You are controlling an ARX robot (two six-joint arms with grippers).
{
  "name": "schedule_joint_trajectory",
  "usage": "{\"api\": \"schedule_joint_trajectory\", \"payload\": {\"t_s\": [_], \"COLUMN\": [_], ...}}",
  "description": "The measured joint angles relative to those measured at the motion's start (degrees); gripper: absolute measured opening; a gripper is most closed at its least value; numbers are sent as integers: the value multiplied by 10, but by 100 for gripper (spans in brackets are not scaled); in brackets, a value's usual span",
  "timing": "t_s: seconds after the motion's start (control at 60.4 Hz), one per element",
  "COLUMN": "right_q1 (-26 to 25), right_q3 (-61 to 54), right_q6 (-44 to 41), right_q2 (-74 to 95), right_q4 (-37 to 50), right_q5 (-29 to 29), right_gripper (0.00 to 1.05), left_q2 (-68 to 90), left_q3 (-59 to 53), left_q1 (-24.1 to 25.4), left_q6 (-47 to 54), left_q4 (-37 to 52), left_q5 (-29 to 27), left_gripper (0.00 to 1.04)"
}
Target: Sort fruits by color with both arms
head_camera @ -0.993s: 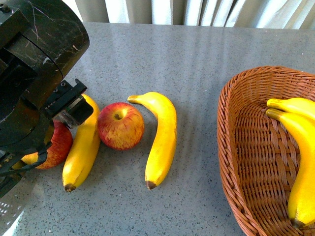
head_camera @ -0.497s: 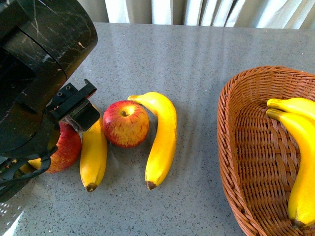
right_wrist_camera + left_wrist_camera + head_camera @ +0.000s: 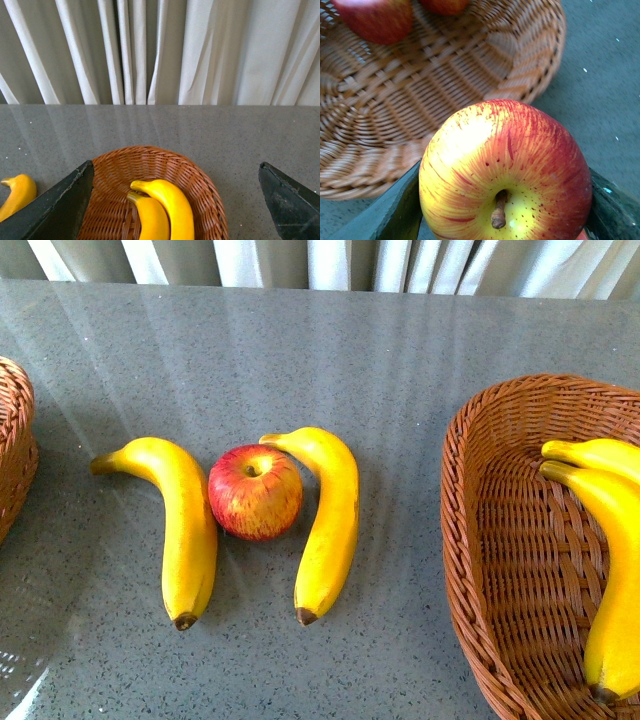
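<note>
- Your reference is the counter apple [image 3: 255, 492]: red with yellow streaks, stem dimple up, resting on the grey counter [image 3: 400, 360].
- The left banana [image 3: 180, 530] lies just beside that apple on its left. The right banana [image 3: 328, 520] lies just beside it on its right. Both brown tips point toward the camera.
- Well right of the apple stands the right basket [image 3: 470, 490], with two bananas [image 3: 612, 570] inside it.
- Well left of the apple, only the edge of the left basket [image 3: 14, 440] is in view.
- Your left tool [image 3: 504, 192] is clamped on the held apple [image 3: 505, 150], with a dark finger on each side. The apple hangs by the left basket's rim, and that basket contains blurred red fruits [image 3: 375, 20].
- Your right tool [image 3: 175, 170] stands wide and holds nothing. It is held level, back on the near side of the right basket.
</note>
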Motion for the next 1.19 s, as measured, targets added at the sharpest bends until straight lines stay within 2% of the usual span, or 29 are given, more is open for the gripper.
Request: {"api": "schedule_joint_trajectory", "payload": {"t_s": [0.116, 0.43, 0.579, 0.728, 0.844, 1.01, 1.192], "right_q1": [0, 0, 0, 0, 0, 0, 0], "right_q3": [0, 0, 0, 0, 0, 0, 0], "right_q6": [0, 0, 0, 0, 0, 0, 0], "right_q2": [0, 0, 0, 0, 0, 0, 0], "right_q4": [0, 0, 0, 0, 0, 0, 0], "right_q5": [0, 0, 0, 0, 0, 0, 0], "right_gripper": [96, 96, 96, 96, 96, 96, 96], "left_q2": [-23, 28, 29, 29, 31, 45, 90], "left_q3": [-49, -128, -132, -132, -121, -72, -22], "left_q1": [77, 215, 237, 221, 167, 102, 33], "left_q6": [23, 87, 115, 155, 242, 342, 392], "left_q4": [16, 142, 168, 186, 239, 260, 275], "left_q5": [7, 66, 63, 56, 53, 47, 67], "left_gripper": [72, 73, 95, 96, 96, 96, 96]}}
